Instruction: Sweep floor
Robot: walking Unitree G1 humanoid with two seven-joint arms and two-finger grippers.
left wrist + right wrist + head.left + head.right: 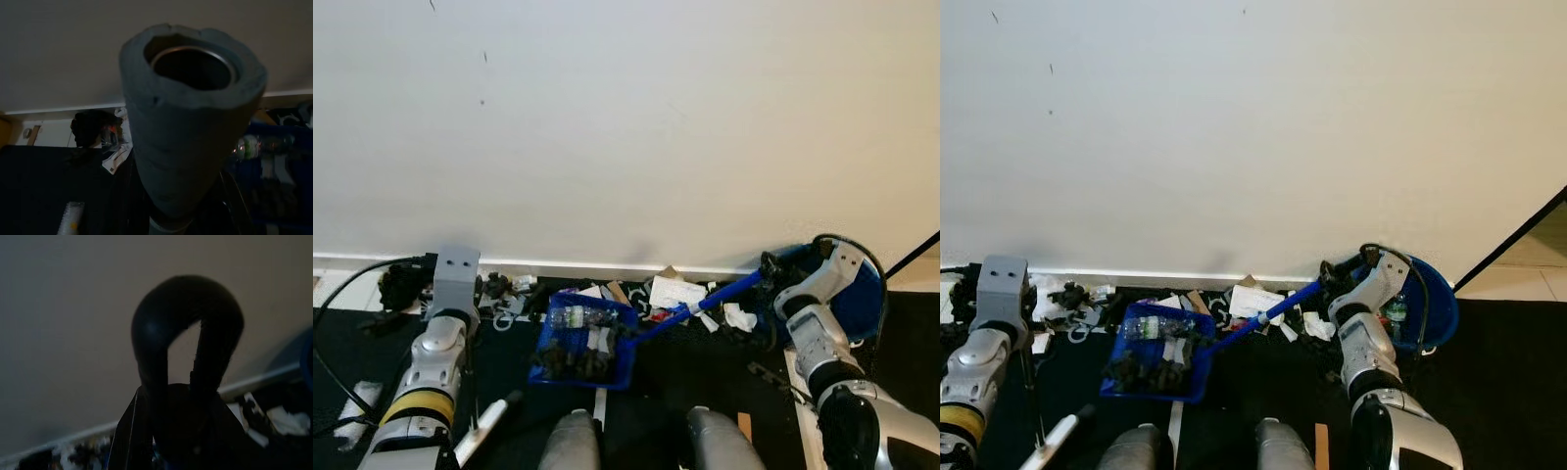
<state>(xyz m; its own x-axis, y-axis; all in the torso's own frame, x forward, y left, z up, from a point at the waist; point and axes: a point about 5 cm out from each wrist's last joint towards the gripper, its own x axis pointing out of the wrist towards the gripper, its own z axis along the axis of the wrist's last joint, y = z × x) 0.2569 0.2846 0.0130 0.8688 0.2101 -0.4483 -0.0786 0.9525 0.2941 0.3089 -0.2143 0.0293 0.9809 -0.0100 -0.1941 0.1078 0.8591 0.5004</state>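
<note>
Blue dustpan (582, 345) heaped with dark litter; right gripper (770, 266) grips its handle.

No readable text anywhere. White paper scraps (677, 291) lying among the litter by the baseboard carry faint marks, too small and blurred to make out. Clear bottle (576, 316) in the blue dustpan (584, 343) has a label, illegible. Wall (626, 127) is bare apart from a few specks. Wrist views too dark for any lettering.
</note>
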